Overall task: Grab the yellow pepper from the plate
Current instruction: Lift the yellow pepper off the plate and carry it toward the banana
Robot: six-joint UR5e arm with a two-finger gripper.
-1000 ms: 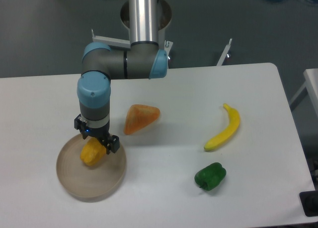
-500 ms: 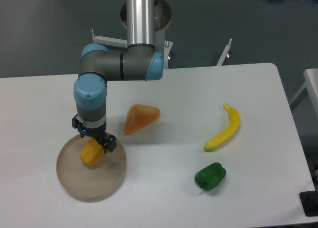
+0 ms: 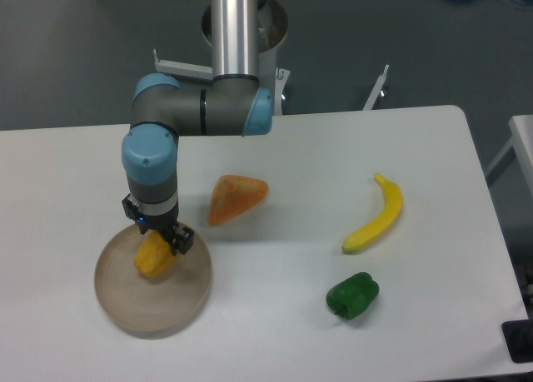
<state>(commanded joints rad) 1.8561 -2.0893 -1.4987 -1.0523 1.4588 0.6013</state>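
You see the gripper (image 3: 158,242) down over the plate (image 3: 125,303), right at the yellow pepper (image 3: 153,258) lying in it. On the table (image 3: 275,315) sit an orange wedge (image 3: 236,198), a banana (image 3: 376,216) and a green pepper (image 3: 351,295).

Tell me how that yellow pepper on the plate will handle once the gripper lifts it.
The yellow pepper looks like a rigid, glossy toy, so it probably keeps its shape but could slip. Its lumpy, rounded form may twist between the fingers of the gripper. If dropped, the plate with its low rim should likely contain it.
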